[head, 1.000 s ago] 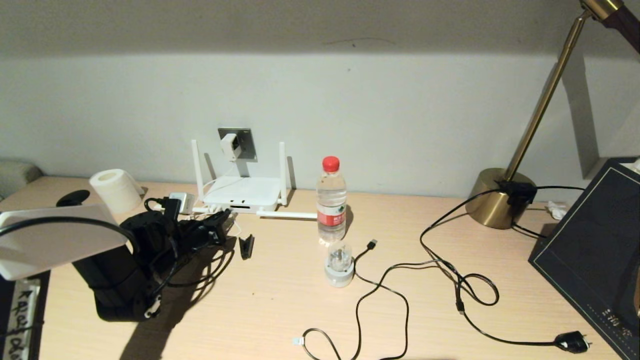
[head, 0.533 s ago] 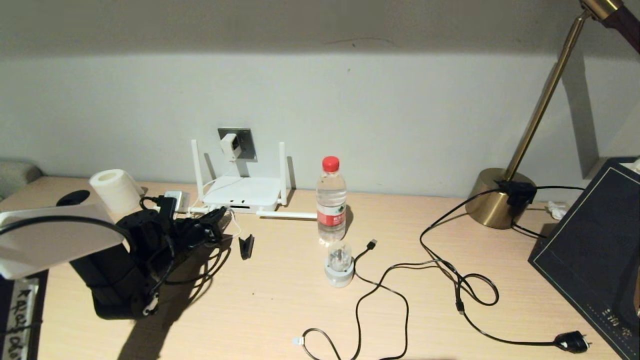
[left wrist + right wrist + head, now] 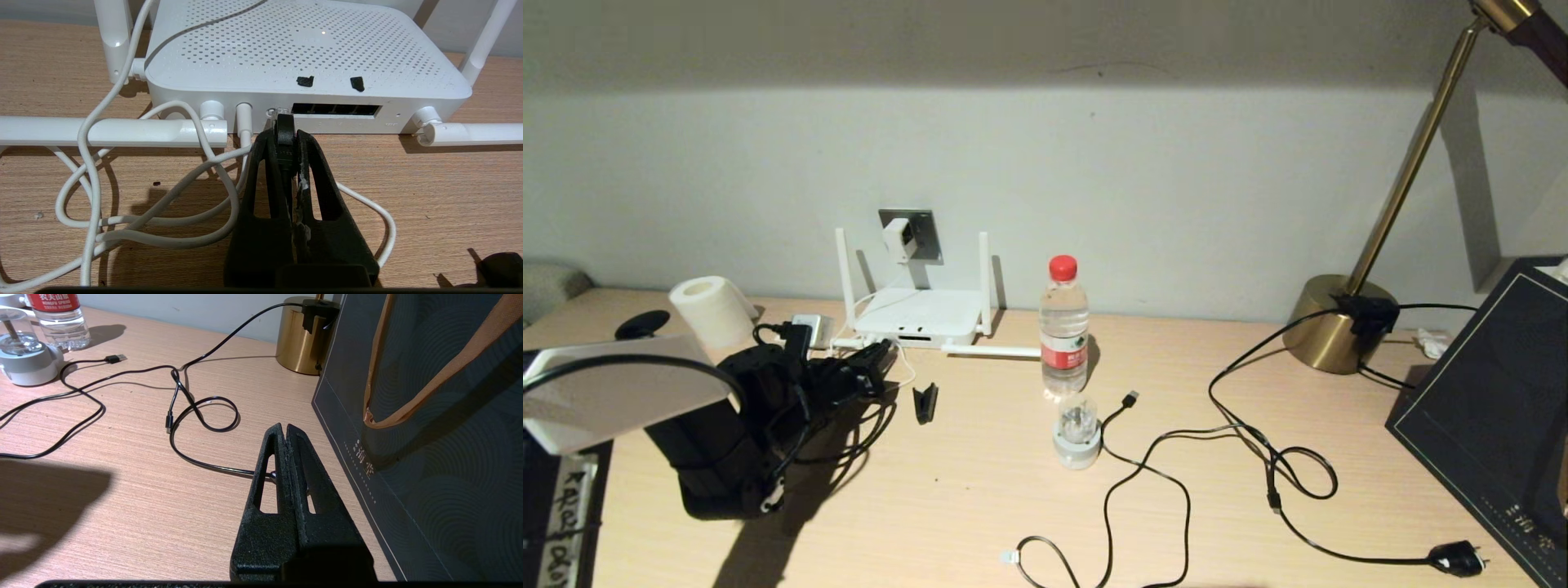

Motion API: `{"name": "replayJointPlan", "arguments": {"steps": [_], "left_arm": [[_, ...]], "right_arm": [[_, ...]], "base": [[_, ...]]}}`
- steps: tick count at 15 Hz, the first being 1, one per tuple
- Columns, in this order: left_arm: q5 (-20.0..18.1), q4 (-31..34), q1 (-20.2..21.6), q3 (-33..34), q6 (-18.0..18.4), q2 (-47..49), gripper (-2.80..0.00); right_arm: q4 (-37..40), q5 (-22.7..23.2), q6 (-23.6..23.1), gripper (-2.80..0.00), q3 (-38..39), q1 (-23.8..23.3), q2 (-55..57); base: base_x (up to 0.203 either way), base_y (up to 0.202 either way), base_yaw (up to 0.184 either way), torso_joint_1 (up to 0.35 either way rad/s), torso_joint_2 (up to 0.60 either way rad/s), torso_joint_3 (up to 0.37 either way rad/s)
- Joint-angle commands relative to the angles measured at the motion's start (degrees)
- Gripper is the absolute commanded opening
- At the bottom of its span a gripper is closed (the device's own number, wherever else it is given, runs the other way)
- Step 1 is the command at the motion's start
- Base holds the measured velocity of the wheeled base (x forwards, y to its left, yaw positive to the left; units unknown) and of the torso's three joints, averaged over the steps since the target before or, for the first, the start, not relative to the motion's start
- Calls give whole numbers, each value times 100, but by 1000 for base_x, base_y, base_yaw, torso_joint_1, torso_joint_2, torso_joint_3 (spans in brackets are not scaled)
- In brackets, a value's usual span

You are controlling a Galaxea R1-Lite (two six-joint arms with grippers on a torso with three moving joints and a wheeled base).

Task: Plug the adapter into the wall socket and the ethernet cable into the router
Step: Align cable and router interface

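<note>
Bottle [image 3: 57,318]: red label reads "农夫山泉" above "NONGFU SPRING". Dark bag [image 3: 429,457]: gold characters, one reading "海". Strip [image 3: 560,523] at the tabletop's left edge: handwriting, illegible.

The router [image 3: 310,53] is smooth white plastic, its top perforated with fine holes, and it sits on a table [image 3: 980,498] of pale, matt wood grain. The left gripper [image 3: 285,136] has rough, matt black fingers [image 3: 314,163], seemingly printed plastic. The lamp base [image 3: 296,339] looks like glossy brass, and the wall socket [image 3: 919,233] appears brushed grey metal.
</note>
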Motion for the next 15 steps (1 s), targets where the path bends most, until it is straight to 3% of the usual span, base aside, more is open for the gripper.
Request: {"name": "replayJointPlan", "arguments": {"steps": [1,15], "left_arm": [[-7,-45,5,-25,-4,78,-280],[-12,-45,-82,90,-4,-9,-280]], "right_arm": [[-7,5,-5,-280,202,0,9],[-7,5,-5,-280,202,0,9]], "base": [[0,0,0,0,0,0],[0,0,0,0,0,0]]}}
